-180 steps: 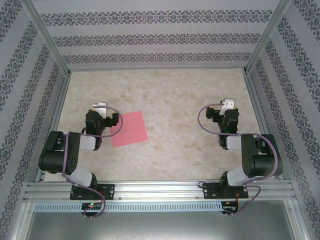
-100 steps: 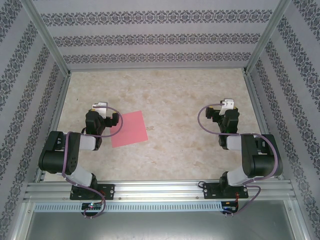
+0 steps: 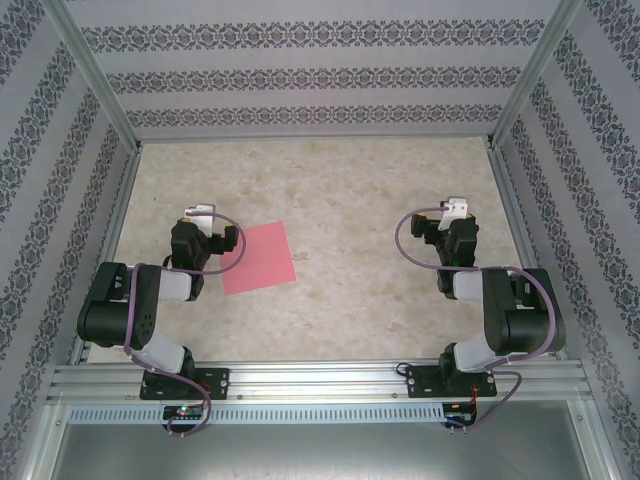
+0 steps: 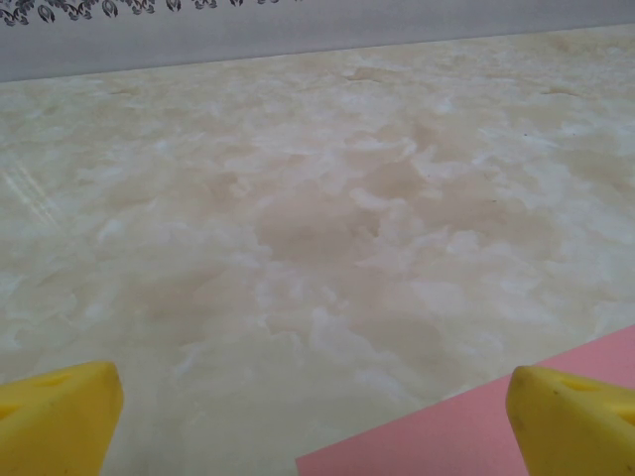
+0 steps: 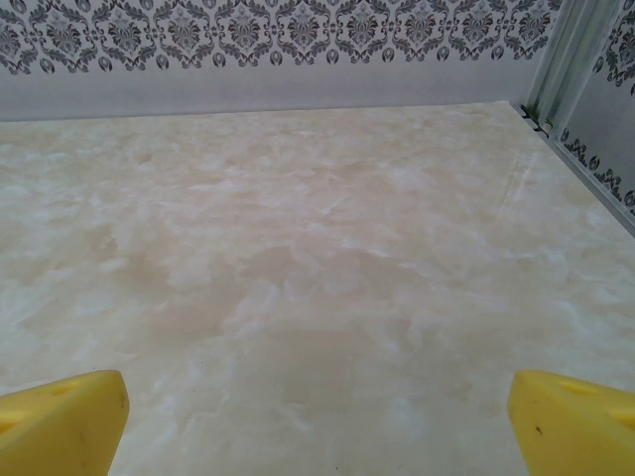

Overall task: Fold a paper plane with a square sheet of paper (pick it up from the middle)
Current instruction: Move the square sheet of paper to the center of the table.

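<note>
The square sheet of paper (image 3: 259, 258), pink-red and unfolded, lies flat on the marble-patterned table (image 3: 340, 190), left of centre. My left gripper (image 3: 203, 222) hovers at the sheet's left far corner, open, with nothing between its yellow fingers (image 4: 60, 416). In the left wrist view the sheet's corner (image 4: 466, 436) reaches in from the lower right, beside the right finger, under the left gripper (image 4: 313, 416). My right gripper (image 3: 455, 215) rests open over bare table on the right side, far from the sheet; its yellow fingertips (image 5: 571, 421) frame the right wrist view. The paper plane is not yet folded.
Patterned walls (image 3: 310, 75) and aluminium posts (image 3: 95, 75) enclose the table on three sides. A metal rail (image 3: 320, 380) with both arm bases runs along the near edge. Bare tabletop stretches between and beyond the arms.
</note>
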